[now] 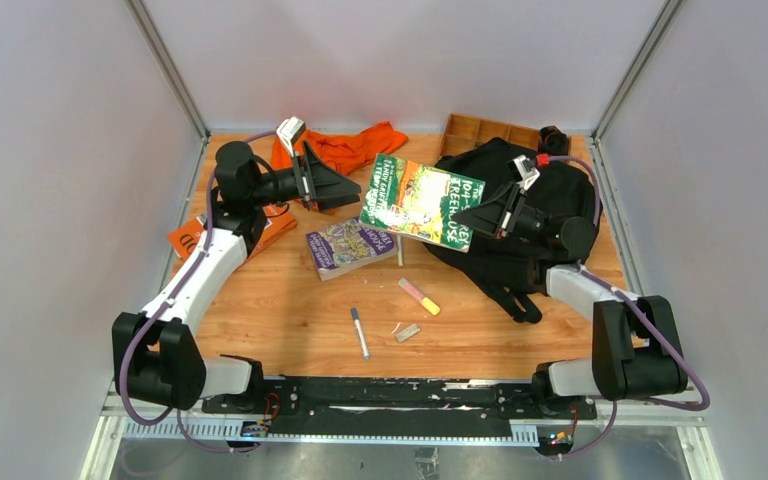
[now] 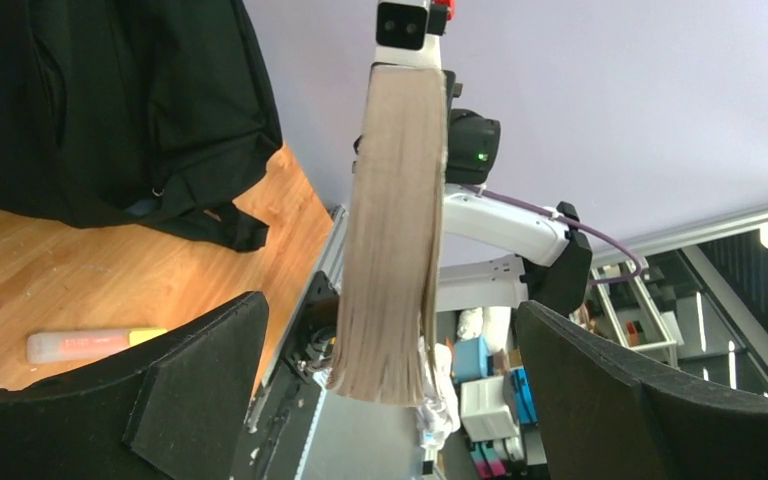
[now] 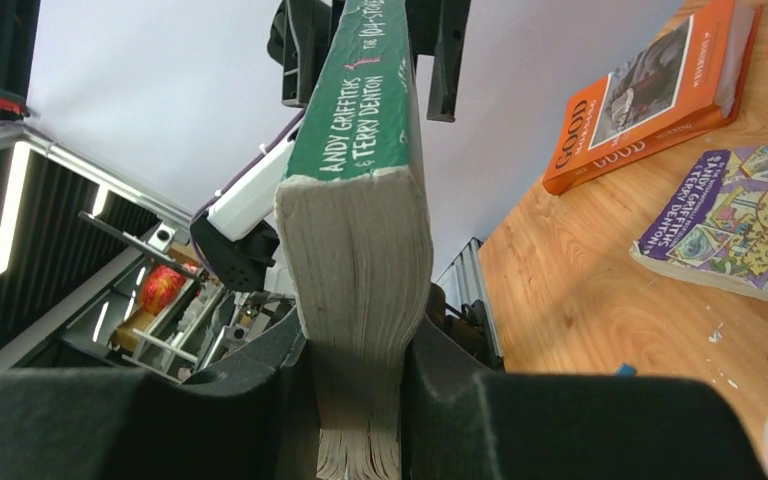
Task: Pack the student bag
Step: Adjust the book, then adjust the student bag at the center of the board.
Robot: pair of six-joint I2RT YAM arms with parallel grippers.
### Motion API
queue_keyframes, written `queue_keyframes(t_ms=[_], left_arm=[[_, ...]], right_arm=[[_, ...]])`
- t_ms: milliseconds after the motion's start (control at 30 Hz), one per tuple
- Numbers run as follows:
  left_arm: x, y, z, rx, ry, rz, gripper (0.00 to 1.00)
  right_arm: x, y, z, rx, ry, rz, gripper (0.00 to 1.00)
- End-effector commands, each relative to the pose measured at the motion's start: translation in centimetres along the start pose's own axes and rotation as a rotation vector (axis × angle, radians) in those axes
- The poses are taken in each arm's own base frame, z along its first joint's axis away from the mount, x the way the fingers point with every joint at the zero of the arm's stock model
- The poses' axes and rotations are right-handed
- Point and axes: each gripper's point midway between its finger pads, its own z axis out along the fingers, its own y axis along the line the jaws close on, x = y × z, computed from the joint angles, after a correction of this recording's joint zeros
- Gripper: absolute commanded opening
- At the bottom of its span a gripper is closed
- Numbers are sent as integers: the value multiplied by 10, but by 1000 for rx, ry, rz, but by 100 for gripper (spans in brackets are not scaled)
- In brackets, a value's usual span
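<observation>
A thick green paperback [image 1: 422,203] hangs flat in the air above the table's middle. My right gripper [image 1: 482,213] is shut on its right end; in the right wrist view the page block [image 3: 360,230] is squeezed between the pads of the gripper [image 3: 360,370]. My left gripper [image 1: 352,190] stands open just short of the book's left end. In the left wrist view, the pages [image 2: 395,230] hang beyond the wide-apart fingers [image 2: 210,370], which do not touch them. The student bag [image 1: 505,255], black and soft, lies at the right under my right arm, and also shows in the left wrist view [image 2: 110,100].
A purple book [image 1: 348,247] lies below the green one. An orange book [image 1: 188,238] sits at the left edge and an orange cloth [image 1: 345,147] at the back. A wooden tray [image 1: 480,130] stands behind the bag. A highlighter [image 1: 418,296], pen [image 1: 360,332] and eraser [image 1: 408,332] lie in front.
</observation>
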Motion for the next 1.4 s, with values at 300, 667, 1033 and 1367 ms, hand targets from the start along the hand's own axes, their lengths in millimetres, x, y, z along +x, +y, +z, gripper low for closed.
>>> queue_keyframes(t_ms=[300, 667, 1033, 1367], left_arm=[[19, -7, 17, 61, 101, 55, 98], [3, -12, 9, 34, 19, 37, 0], [-27, 100, -75, -484, -200, -122, 0], [-14, 106, -83, -548, -170, -99, 0]], right_arm=[[12, 48, 26, -153, 92, -132, 0], [15, -1, 31, -22, 126, -29, 32], [-15, -104, -57, 1145, 169, -420, 74], [-13, -163, -38, 1316, 313, -419, 71]])
